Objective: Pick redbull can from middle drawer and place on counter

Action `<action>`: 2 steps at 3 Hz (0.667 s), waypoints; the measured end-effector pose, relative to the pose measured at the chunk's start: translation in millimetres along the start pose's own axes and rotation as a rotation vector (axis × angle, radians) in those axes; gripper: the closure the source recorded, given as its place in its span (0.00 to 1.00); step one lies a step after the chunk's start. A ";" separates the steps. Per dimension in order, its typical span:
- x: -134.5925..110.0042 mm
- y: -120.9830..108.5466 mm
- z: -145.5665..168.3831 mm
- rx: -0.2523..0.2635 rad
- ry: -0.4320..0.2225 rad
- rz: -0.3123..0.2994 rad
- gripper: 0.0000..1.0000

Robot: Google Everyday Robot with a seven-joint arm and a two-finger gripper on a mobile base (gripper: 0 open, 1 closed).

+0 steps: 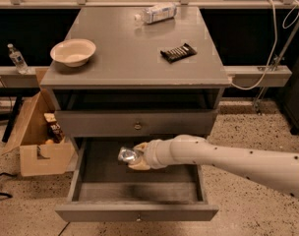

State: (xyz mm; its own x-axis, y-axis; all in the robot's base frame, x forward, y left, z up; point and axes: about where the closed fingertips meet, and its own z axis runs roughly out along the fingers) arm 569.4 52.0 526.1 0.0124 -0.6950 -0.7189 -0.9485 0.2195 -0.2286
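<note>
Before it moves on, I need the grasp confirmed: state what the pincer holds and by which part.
The pincer grips the redbull can by its right end, over the open middle drawer; the can's left end sticks out free.

Cream jaws over dark grey middle drawer (pixel 137 192) hold silver redbull can (pixel 127 155).

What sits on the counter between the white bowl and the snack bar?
Nothing; camera view shows bare counter between white bowl and snack bar. The gripper holds the redbull can above the middle drawer.
</note>
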 end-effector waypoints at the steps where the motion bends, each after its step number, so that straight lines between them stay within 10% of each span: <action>1: -25.1 -23.1 -33.1 0.024 -0.057 -0.049 1.00; 2: -25.1 -23.0 -33.3 0.023 -0.057 -0.050 1.00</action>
State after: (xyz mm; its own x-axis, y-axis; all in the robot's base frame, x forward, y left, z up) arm 580.4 41.6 571.3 0.0778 -0.6655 -0.7423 -0.9386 0.2021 -0.2795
